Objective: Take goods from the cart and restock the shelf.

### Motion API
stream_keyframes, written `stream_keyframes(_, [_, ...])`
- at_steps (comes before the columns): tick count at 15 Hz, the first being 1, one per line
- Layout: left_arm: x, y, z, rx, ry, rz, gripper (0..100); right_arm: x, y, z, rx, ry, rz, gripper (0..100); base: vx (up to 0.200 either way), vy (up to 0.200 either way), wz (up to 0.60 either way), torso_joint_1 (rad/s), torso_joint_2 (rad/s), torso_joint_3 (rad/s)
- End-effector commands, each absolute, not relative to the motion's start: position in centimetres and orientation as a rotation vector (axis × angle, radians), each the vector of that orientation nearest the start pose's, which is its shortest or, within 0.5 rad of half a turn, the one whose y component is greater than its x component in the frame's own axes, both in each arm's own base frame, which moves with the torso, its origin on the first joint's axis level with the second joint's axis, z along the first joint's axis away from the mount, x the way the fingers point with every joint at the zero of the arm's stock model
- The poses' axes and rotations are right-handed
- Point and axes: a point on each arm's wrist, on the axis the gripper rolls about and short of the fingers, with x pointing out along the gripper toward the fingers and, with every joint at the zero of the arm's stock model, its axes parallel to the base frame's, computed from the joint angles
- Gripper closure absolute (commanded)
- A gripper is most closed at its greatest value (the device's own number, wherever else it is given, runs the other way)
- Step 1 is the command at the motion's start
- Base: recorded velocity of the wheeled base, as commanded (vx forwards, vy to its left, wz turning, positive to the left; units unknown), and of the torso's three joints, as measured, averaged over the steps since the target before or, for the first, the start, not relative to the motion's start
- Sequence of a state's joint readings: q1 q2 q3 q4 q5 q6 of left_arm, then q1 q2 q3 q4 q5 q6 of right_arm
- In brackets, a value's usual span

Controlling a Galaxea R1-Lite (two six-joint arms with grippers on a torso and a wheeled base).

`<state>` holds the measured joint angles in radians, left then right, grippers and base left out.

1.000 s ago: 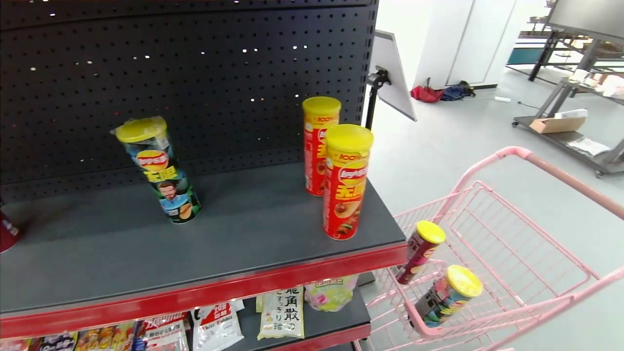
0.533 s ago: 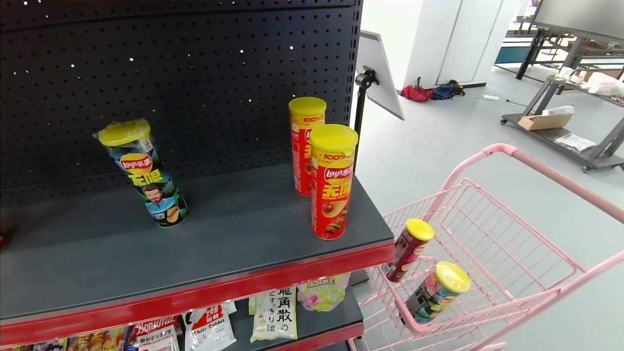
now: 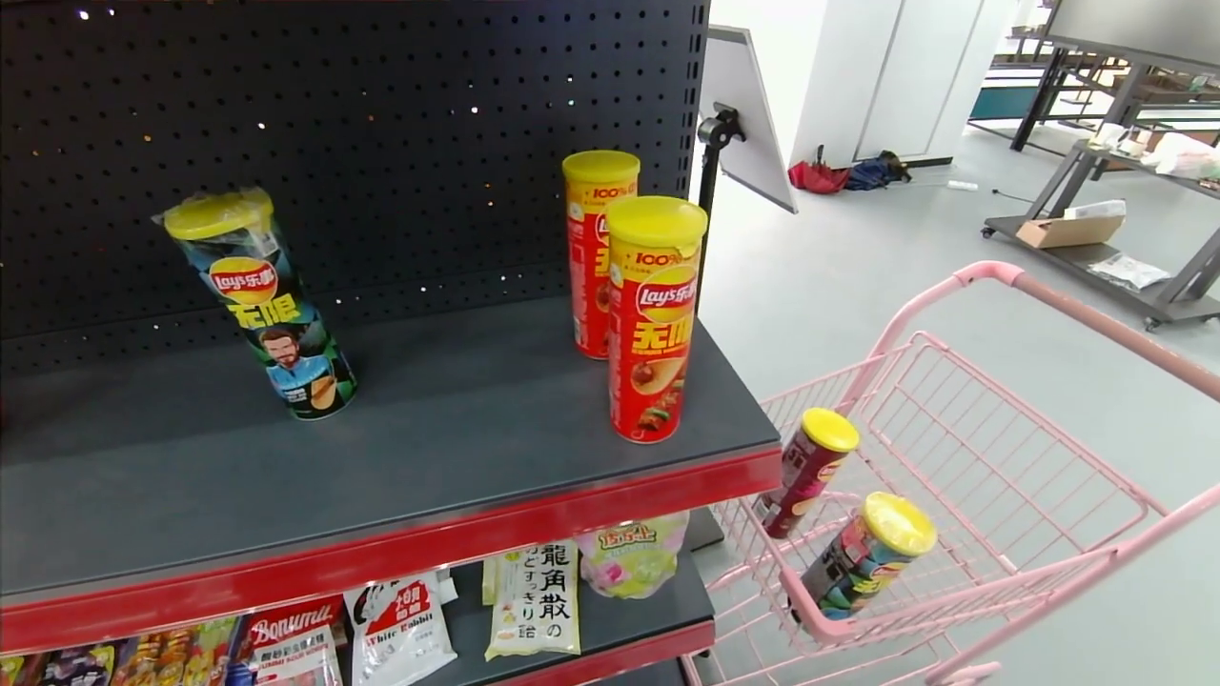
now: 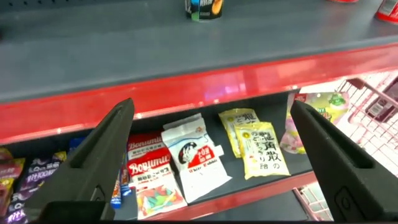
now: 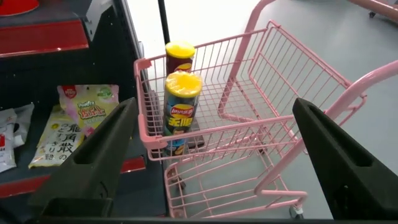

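On the grey top shelf point(image 3: 457, 448) stand three chip cans with yellow lids: a green-black can point(image 3: 259, 310) at the left and two red cans point(image 3: 656, 324) point(image 3: 596, 257) near the right end. The pink cart point(image 3: 991, 276) stands right of the shelf. Two cans lean in its near corner, a dark red can point(image 3: 805, 472) point(image 5: 179, 59) and a multicoloured can point(image 3: 863, 557) point(image 5: 180, 106). My left gripper point(image 4: 211, 106) is open, low before the shelf's red front edge point(image 4: 205, 90). My right gripper point(image 5: 214, 102) is open, apart from the cart's cans and facing them.
Snack bags point(image 4: 193, 158) point(image 3: 534, 610) line the lower shelf. A black pegboard point(image 3: 381, 143) backs the top shelf. A white board on a stand point(image 3: 748, 110) stands past the shelf's right end. Metal trolleys point(image 3: 1096, 229) are far right on grey floor.
The head camera has shifted, so the whole picture has slid. The cans on the shelf and in the cart keep their places relative to each other.
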<state>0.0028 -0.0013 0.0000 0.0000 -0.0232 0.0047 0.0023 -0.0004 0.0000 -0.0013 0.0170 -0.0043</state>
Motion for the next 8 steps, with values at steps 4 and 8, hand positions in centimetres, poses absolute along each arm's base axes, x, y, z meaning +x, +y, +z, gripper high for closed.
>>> stream_keyframes(4, [-2.28,-0.06,7.55,0.005,0.000,-0.020,0,-2.28,0.03,7.56,-0.005,-0.002,0.020,0,0.000,0.000,0.00,-0.149,0.39,0.234])
stream_keyframes(8, [-2.28,-0.06,7.55,0.005,0.000,-0.020,0,-2.28,0.03,7.56,-0.005,-0.002,0.020,0,0.000,0.000,0.00,-0.172,0.47,0.301])
